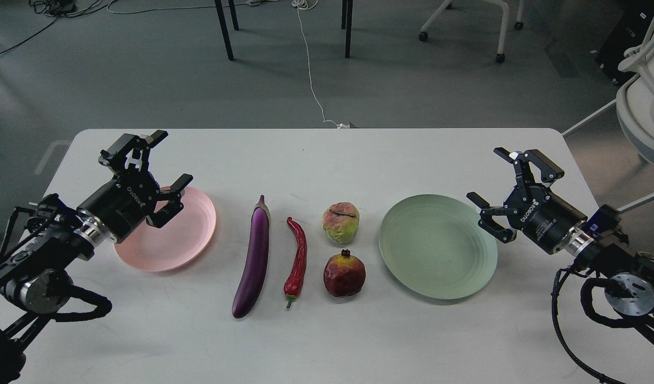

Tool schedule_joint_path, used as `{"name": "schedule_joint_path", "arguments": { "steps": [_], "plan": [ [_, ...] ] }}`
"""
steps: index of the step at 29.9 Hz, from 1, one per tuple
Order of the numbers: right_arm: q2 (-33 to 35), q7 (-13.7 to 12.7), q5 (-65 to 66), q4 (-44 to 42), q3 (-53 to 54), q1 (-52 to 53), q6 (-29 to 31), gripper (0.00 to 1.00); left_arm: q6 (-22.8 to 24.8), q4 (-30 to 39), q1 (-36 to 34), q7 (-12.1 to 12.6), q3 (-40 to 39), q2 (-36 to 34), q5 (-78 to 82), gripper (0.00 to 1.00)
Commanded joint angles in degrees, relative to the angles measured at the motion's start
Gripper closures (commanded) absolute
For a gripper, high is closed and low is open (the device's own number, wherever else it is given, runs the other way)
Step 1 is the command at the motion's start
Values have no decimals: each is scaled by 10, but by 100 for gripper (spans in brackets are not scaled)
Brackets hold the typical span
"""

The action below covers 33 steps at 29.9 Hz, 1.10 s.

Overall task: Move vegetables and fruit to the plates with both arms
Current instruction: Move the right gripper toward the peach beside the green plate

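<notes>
A long purple eggplant [255, 260] lies lengthwise at the table's middle. Just right of it lies a curved red chili pepper [297, 261] with its green stem toward me. Further right sit a yellow-green, pink-blushed fruit [340, 222] and, nearer me, a dark-red pomegranate [344, 274]. A pale pink plate [185, 237] lies at the left and a pale green plate [437, 245] at the right; both are bare. My left gripper [169, 160] hovers open over the pink plate's far left edge. Off the green plate's right edge, my right gripper [489, 178] hangs open. Neither holds anything.
The white table [327, 154] ends at a far edge, with grey floor, chair legs and a white cable [311, 74] beyond. A white chair [644, 106] stands off the right corner. Bare tabletop runs along the front and back of the row of produce.
</notes>
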<state>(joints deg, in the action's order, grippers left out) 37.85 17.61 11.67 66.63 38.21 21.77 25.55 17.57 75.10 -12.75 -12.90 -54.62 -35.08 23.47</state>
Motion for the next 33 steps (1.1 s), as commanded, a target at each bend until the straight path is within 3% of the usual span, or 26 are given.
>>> {"name": "schedule_joint_path", "arguments": {
  "steps": [1,4,8,10,12,17,23,28,33],
  "plan": [
    [1,1,13,0,-1,6,2,1,-1,0,3,-1,-16,11,2,1],
    [8,1,71,2,-2,64,12,1,2,-2,2,-1,-16,8,-1,1],
    [9,13,264,-9,-75,213,25,1,-1,-10,0,-2,-26,7,-1,1],
    [5,45,358,-28,-155,307,25,1,1,-10,0,-2,-33,7,-1,1],
    [-6,102,450,-51,-268,412,25,1,5,-10,-1,-2,-45,7,-1,1],
    [-110,104,615,-102,-504,592,25,1,18,-7,0,-3,-60,12,-2,1],
    [-214,104,694,-126,-554,616,25,1,18,0,2,-9,-62,12,-7,1],
    [-297,104,717,-193,-610,616,25,1,18,0,2,-12,-69,11,-7,1],
    [-343,104,717,-229,-616,609,25,1,18,0,3,-13,-72,11,-8,1]
  ]
}}
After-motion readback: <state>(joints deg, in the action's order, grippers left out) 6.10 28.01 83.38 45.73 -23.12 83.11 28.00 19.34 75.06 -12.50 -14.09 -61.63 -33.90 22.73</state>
